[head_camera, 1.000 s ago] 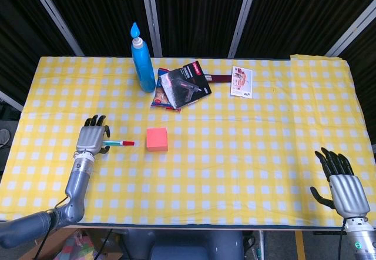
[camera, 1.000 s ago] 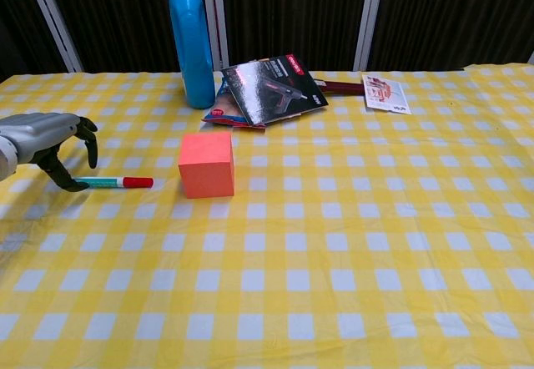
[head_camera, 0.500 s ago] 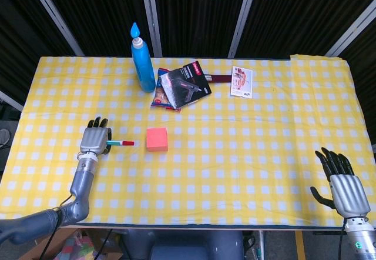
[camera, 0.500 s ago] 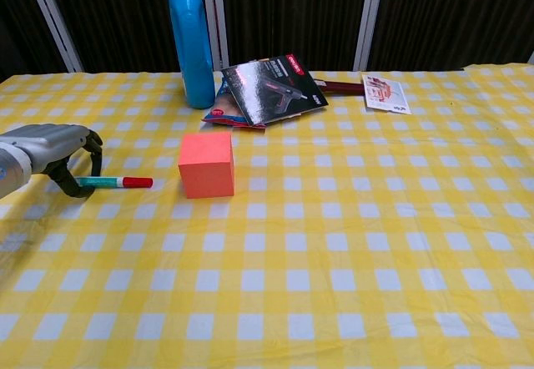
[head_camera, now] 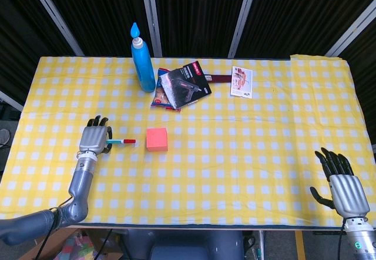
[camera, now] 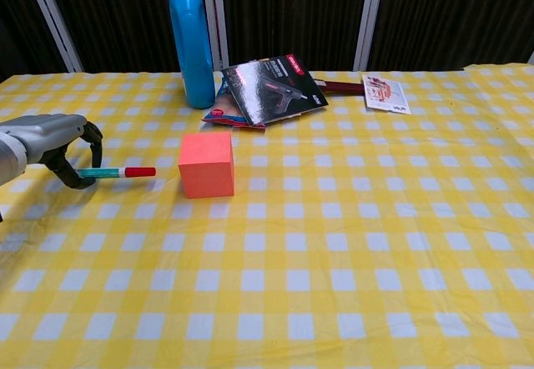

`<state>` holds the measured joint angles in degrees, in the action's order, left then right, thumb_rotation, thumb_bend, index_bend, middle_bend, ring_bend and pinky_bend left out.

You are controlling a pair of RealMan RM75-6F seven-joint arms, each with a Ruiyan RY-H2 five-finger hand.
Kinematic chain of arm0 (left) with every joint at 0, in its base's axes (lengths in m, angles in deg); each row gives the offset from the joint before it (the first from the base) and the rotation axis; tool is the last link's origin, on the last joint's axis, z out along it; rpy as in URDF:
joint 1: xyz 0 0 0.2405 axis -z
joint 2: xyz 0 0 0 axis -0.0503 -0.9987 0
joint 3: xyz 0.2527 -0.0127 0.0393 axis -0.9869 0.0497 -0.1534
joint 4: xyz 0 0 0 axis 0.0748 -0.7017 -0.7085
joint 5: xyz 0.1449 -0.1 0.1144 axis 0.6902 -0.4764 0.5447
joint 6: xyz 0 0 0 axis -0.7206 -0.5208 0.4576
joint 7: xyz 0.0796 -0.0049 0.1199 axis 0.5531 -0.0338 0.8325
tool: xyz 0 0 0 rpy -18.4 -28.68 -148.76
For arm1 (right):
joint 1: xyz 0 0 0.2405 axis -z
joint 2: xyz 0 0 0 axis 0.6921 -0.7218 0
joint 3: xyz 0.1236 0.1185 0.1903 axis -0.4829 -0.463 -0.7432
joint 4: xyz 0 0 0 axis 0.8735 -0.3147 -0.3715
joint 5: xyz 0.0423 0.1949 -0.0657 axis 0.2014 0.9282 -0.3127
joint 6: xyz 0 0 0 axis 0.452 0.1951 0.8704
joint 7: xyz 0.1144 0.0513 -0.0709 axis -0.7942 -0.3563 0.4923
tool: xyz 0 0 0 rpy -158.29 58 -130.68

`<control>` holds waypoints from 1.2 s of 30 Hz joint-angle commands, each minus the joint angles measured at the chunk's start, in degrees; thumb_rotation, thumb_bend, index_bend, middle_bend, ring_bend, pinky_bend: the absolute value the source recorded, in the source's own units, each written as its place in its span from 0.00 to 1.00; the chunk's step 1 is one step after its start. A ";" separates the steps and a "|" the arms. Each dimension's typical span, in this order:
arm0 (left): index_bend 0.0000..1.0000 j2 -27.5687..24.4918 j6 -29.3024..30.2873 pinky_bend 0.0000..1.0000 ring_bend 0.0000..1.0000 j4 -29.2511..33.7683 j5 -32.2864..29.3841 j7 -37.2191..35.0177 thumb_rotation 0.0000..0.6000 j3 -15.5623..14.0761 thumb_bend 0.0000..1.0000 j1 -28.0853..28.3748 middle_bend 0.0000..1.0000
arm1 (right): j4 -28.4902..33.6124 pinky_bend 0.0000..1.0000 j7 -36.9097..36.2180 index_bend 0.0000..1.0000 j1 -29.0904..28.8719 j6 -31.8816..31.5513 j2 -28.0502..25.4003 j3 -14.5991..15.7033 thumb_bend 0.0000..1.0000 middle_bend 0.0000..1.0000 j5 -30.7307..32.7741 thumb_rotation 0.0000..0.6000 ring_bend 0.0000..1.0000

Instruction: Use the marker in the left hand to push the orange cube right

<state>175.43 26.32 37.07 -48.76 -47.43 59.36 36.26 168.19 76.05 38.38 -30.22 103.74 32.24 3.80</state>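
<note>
At the left of the frame my left hand (camera: 52, 141) pinches the marker (camera: 117, 172) by its green barrel, red cap pointing right and apparently lifted just clear of the cloth. I judge the marker stiff, light and thin, liable to twist in my fingers if it meets the cube off-centre, so my hold near the back end needs to stay firm.

The orange cube (camera: 206, 164) sits just right of the cap, near it but not touching, left of centre in the chest view. It looks light and foam-like, with a flat left face; I would press the cap low and central on that face so it slides rather than tips or spins.

Right of the cube the checked tablecloth (head_camera: 247, 148) runs open across the middle. The blue bottle (head_camera: 140, 59) and the glue-gun package (head_camera: 183, 85) lie toward the upper part, well off the pushing line.

At the lower right, my right hand (head_camera: 343, 185) rests idle, fingers spread, holding nothing.
</note>
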 commanded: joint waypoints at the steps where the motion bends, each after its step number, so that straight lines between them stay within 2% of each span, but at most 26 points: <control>1: 0.58 0.06 0.13 0.09 0.00 1.04 -2.22 2.09 1.00 0.18 0.45 1.03 0.12 | 0.00 0.00 -0.02 0.00 0.00 0.01 -0.02 0.01 0.38 0.00 -0.02 1.00 0.00; 10: 0.57 4.23 0.92 0.09 0.00 -0.32 -4.29 5.21 1.00 0.71 0.45 4.51 0.12 | -0.19 0.00 -0.03 0.00 -0.10 0.05 -0.10 0.06 0.38 0.00 -0.28 1.00 0.00; 23: 0.58 12.84 3.21 0.09 0.00 -4.06 -7.96 9.43 1.00 3.74 0.45 10.51 0.12 | -0.49 0.00 -0.80 0.00 0.00 -0.27 -0.26 0.07 0.38 0.00 -0.57 1.00 0.00; 36: 0.58 11.98 5.78 0.09 0.00 -3.82 -9.15 10.26 1.00 3.88 0.46 9.73 0.13 | -0.30 0.00 -0.64 0.00 -0.01 -0.26 -0.21 0.10 0.38 0.00 -0.62 1.00 0.00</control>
<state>187.44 32.11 33.23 -57.89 -37.18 63.22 46.00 167.89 75.41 38.37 -30.48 103.53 32.34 3.18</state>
